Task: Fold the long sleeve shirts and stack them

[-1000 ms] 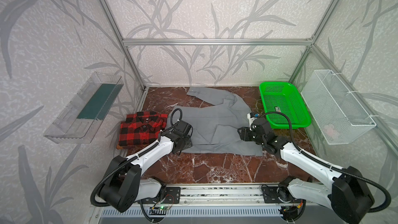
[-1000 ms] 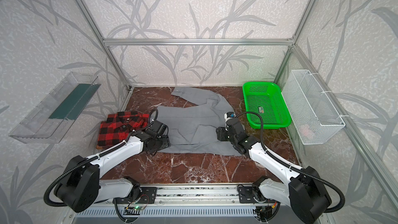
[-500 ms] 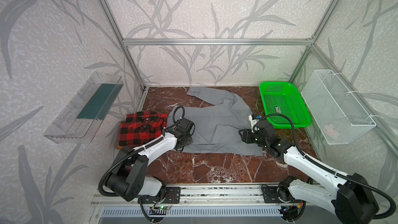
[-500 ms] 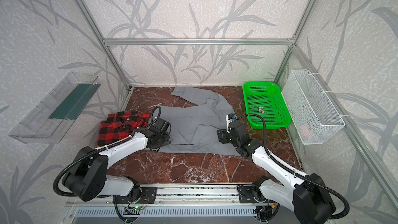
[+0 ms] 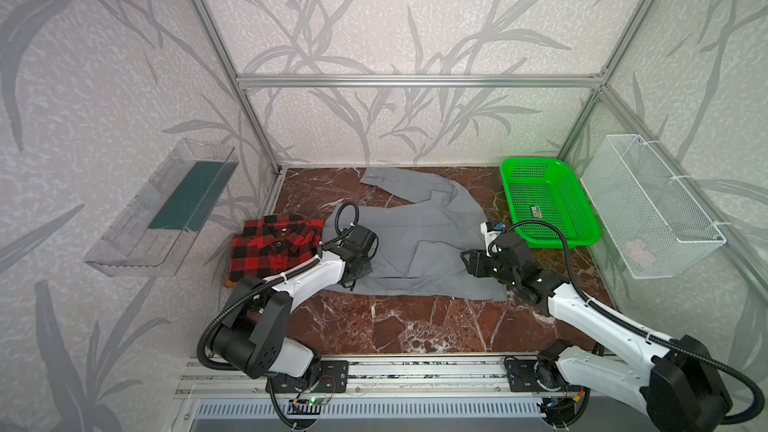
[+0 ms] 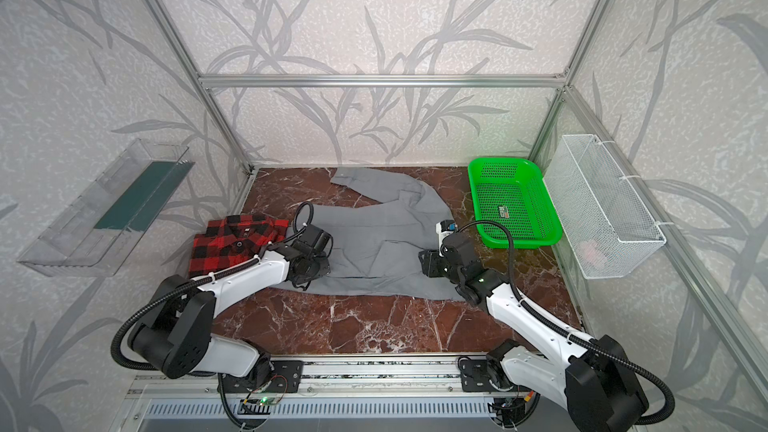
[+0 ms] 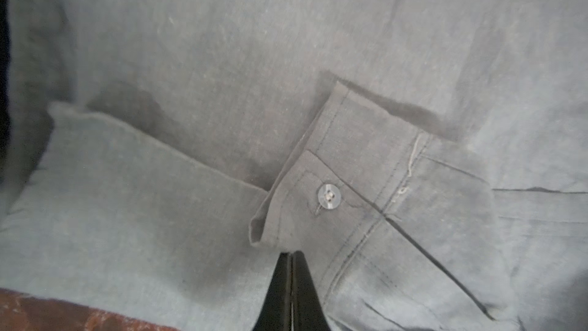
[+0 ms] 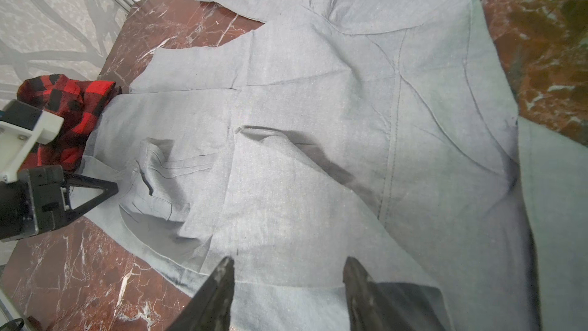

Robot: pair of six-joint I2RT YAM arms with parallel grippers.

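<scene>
As we look inward from the near edge of the marble table (image 5: 415, 322), we meet the 2 grippers first, both low over the near part of the grey shirt (image 5: 415, 243). The left gripper (image 7: 291, 253) has its fingers pressed together with no gap. Their tips meet the cloth right at the edge of a buttoned cuff (image 7: 350, 170) that lies folded onto the shirt's body, and we cannot tell whether any cloth is nipped between them. The right gripper (image 8: 288, 277) stands about halfway open over the shirt's right side, with flat cloth showing between its fingers, and it has hold of nothing. In both top views the grey shirt lies spread across the middle of the table, partly folded in on itself. Right against its left edge sits the plaid shirt (image 5: 272, 247), folded into a compact square. Farther back, 1 grey sleeve (image 5: 395, 180) stretches toward the rear wall. At the far right corner stands a green basket (image 5: 559, 184), apart from the shirt. Beyond it a white wire basket (image 5: 648, 209) hangs on the right wall, and a clear tray (image 5: 166, 209) hangs on the left wall.
</scene>
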